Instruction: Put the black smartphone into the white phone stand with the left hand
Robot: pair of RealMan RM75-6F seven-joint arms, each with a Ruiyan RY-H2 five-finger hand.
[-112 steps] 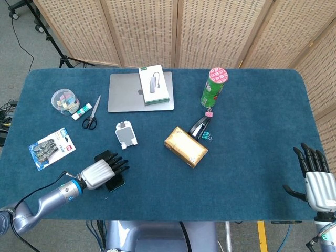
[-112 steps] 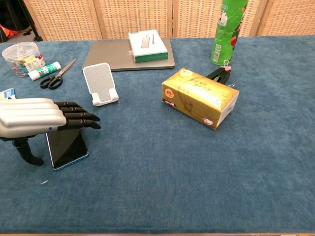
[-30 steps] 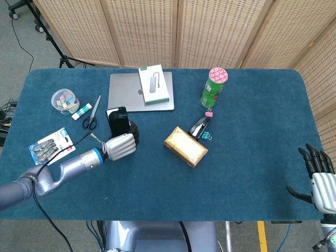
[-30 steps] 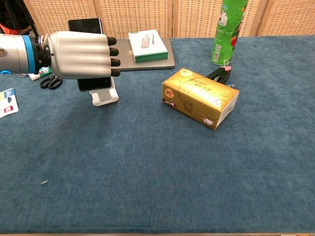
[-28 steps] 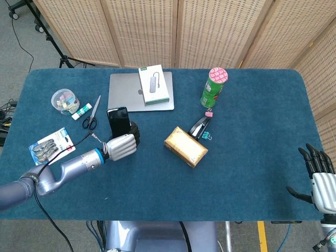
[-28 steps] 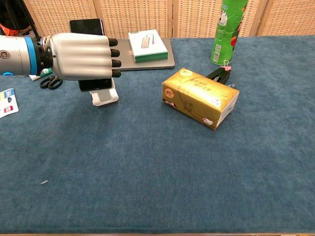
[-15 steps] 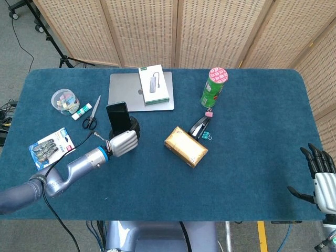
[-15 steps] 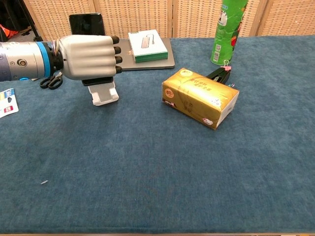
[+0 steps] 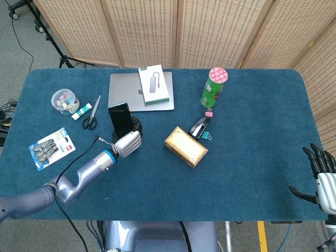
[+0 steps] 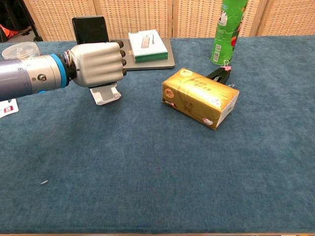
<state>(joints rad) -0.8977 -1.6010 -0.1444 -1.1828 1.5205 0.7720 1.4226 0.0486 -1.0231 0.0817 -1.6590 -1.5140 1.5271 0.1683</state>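
My left hand grips the black smartphone upright, its top sticking out above the curled fingers. Directly below the hand in the chest view, the base of the white phone stand shows on the blue cloth; the rest of the stand is hidden behind the hand, and the head view hides it fully. Whether the phone's lower edge touches the stand cannot be told. My right hand is at the far right edge of the head view, fingers spread and holding nothing.
A grey laptop with a green-white box lies behind the stand. Scissors, a glue stick and a clear tub sit to the left. A yellow tissue pack, black stapler and green can stand right.
Since the oldest frames the left hand lifted the phone off the cloth and carried it to the stand. Over the last second the hand shifted slightly right and the phone stood more upright.
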